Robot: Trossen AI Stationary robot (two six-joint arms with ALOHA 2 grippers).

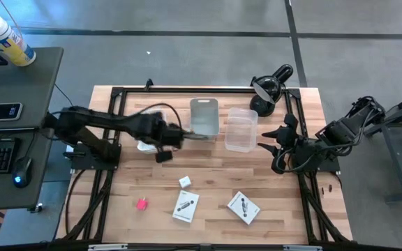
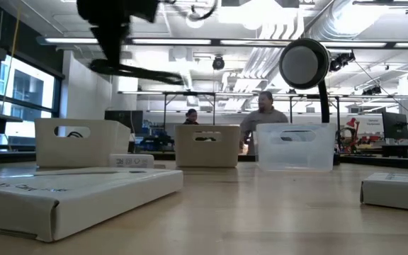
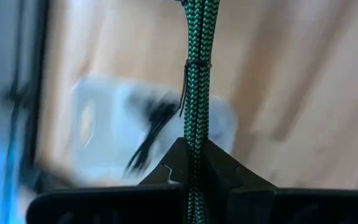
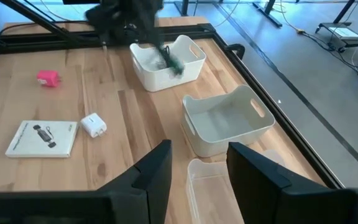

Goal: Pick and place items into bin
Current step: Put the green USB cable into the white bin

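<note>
Holding a green braided cable [image 3: 196, 74], my left gripper [image 1: 175, 136] has its fingers pressed together on it, and the cable lies with its long axis crosswise to the jaws. Directly under this gripper stands a white bin [image 4: 191, 53], so I judge the coming move is to go lower and then let go, as the cable is still above the rim. My right gripper [image 4: 197, 174] waits with fingers spread, and a second white bin [image 4: 229, 121] and a clear bin [image 4: 213, 186] lie just in front of it. I count three bins in all. On the table, apart from the held cable, I count one pink block [image 1: 142, 203], one white cube [image 1: 185, 182] and two white cards [image 1: 185, 206] with black print. The block, the cube and one card lie nearer to the left gripper, and the other card [image 1: 243, 207] is nearer to the right one. A black desk lamp [image 1: 271, 87] stands beyond the right gripper.
</note>
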